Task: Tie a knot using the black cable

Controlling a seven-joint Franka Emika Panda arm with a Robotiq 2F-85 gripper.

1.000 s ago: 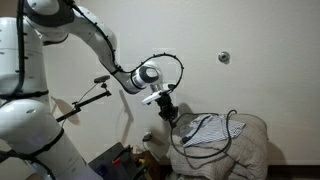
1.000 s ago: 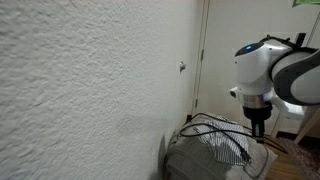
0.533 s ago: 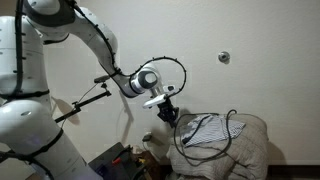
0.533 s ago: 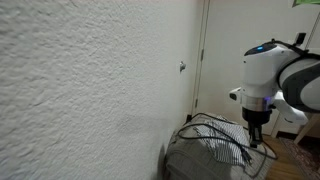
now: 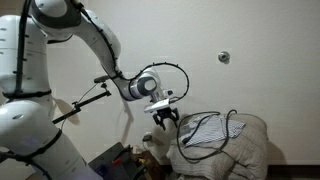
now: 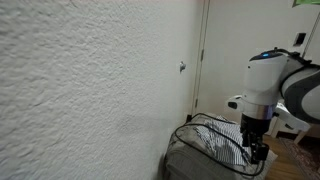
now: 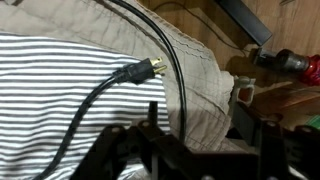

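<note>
Across the striped cloth [image 7: 60,70] lies the black cable [image 7: 95,92], seemingly limp, light and slick. My fingers [image 7: 252,140] hang spread, empty, above that cloth. I'd pinch just behind the plug [image 7: 143,69].

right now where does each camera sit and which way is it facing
An exterior view: stands back in the room, facing the wall; the white arm reaches to the gripper beside the black cable on a striped cloth.
An exterior view: sits against the textured wall, looking along it; only the wrist and gripper show.
Wrist view: looks down past the open gripper at the cable's plug.
All three share cable and cloth.
</note>
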